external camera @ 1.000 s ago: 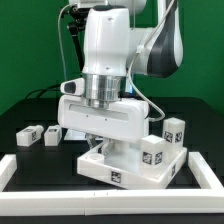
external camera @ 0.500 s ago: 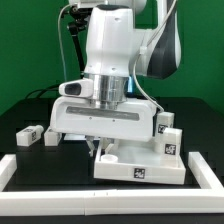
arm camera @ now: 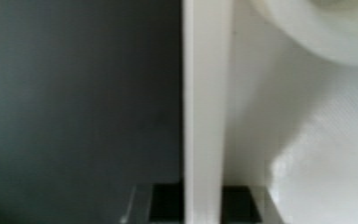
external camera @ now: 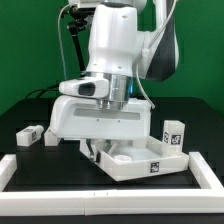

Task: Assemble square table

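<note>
Two legs lie near the table edge at the exterior view's left, the outer leg just beside the inner leg; a third leg stands upright toward the opposite edge. The pincer is clamped on the raised rim of the square top, which is near the border rail along the edge nearest the exterior camera.

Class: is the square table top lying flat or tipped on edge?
Flat: the square table top lies level, hollow side up, raised rim showing.
</note>
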